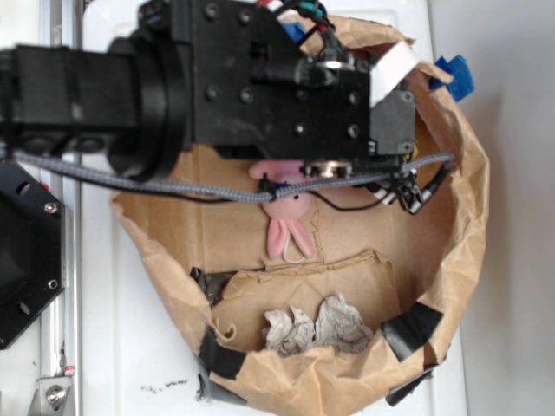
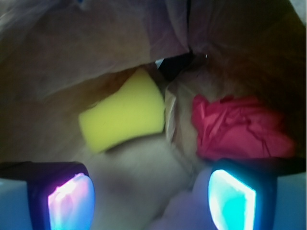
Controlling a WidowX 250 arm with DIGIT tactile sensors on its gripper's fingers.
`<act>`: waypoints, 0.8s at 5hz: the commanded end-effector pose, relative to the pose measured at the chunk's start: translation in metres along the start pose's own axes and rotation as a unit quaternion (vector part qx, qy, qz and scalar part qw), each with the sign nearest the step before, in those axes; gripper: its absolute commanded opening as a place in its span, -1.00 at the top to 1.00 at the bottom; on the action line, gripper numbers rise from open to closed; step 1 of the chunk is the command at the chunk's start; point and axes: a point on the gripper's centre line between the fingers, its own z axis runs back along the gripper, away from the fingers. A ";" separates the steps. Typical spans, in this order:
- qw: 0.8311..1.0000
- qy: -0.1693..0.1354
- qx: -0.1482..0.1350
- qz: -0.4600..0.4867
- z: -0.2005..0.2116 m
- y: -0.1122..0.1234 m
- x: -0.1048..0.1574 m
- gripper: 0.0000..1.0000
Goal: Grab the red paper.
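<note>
The red paper (image 2: 240,129) is a crumpled bright red wad on the brown paper floor, at the right of the wrist view. It lies just beyond my right finger (image 2: 232,199) and nothing touches it. My gripper (image 2: 151,201) is open, with its left finger (image 2: 69,201) far from the right one and only brown paper and a blurred pale shape between them. In the exterior view the black arm (image 1: 260,78) hangs over the bag and hides the red paper.
A yellow sponge (image 2: 124,115) lies left of the red paper. A pink plush bunny (image 1: 286,221) sits under the arm. Two grey-white paper balls (image 1: 314,328) lie at the front of the brown paper bag (image 1: 468,217), whose crumpled walls ring everything.
</note>
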 end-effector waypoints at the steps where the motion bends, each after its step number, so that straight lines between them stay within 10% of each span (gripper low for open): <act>1: 1.000 -0.019 -0.006 0.020 0.014 0.023 0.017 -1.00; 4: 0.998 -0.057 0.015 0.018 0.021 0.037 0.026 -1.00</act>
